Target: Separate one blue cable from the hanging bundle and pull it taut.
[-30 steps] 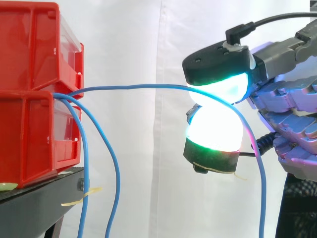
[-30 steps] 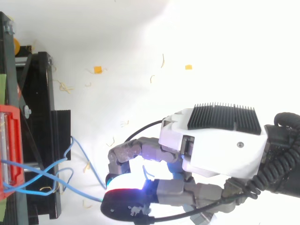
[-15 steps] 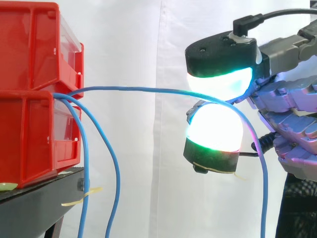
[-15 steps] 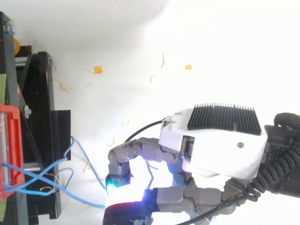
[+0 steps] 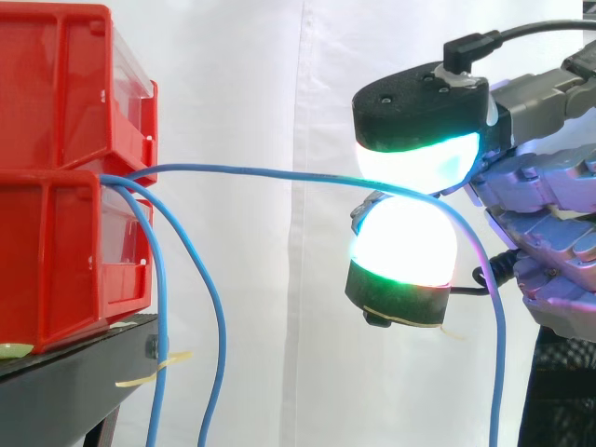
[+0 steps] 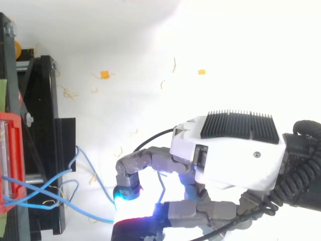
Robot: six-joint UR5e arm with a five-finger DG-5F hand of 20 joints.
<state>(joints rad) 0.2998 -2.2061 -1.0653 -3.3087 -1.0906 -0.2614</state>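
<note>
Clearly the hand [image 6: 230,160] has its fingers [image 5: 402,244] pinched on one blue cable [image 5: 242,169], one glowing pad above it and another below. That cable leaves the red bins [image 5: 56,93] in a shallow arc, passes between the pads, then drops slack beyond them. The rest of the bundle [image 5: 223,326] hangs beside the black stand [image 5: 65,382]. Thin, round and smooth-jacketed, the cable looks light and limp yet slippery. It likely wants a firm pinch on the free span, well away from the bins. The bins are glossy hard plastic.
</note>
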